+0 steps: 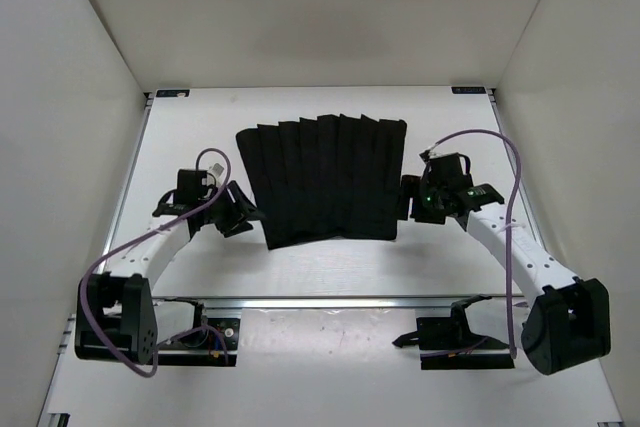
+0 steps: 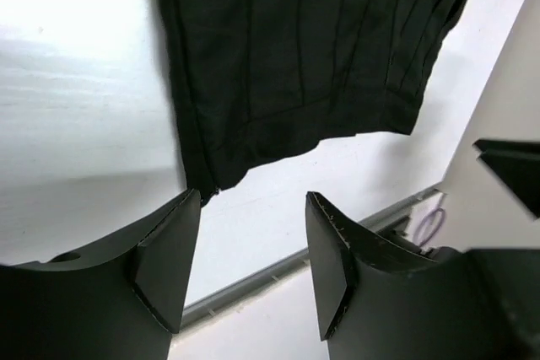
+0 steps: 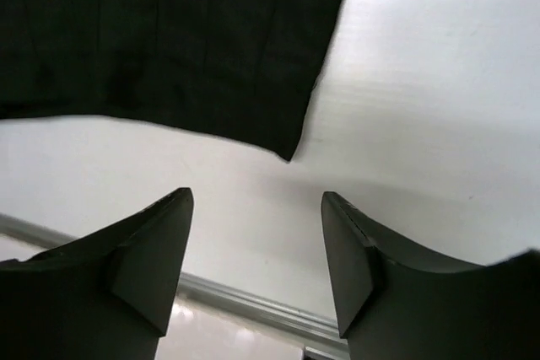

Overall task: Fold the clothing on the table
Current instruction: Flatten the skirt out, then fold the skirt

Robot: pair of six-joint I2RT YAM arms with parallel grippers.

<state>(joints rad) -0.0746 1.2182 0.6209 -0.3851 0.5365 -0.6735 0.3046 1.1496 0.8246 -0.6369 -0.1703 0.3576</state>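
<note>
Top external view: the black pleated skirt (image 1: pixel 325 182) lies flat in the middle of the white worktop (image 1: pixel 330 267), its pleats running from the far side toward the arms. Its far edge is wider than its near edge. The near edge sits well short of the aluminium rail (image 1: pixel 330 301) along the front.

The left end effector (image 1: pixel 240 215) sits just beside the skirt's near left corner. The right end effector (image 1: pixel 408 199) sits just beside the skirt's right edge, close to the near right corner. A purple cable (image 1: pixel 130 247) loops along the left arm.

Left wrist view: the left end effector (image 2: pixel 253 198) has its fingers (image 2: pixel 169 259) spread apart with nothing between them. The skirt (image 2: pixel 295 48) fills the upper part of the view, and its corner ends right at the tip of the left-hand finger; I cannot tell whether they touch.

Right wrist view: the right end effector (image 3: pixel 257 198) is likewise spread and holds nothing. The skirt's (image 3: pixel 169 40) corner points down toward the gap, clearly apart from both fingers (image 3: pixel 148 267), with bare worktop (image 3: pixel 422 124) between.
</note>
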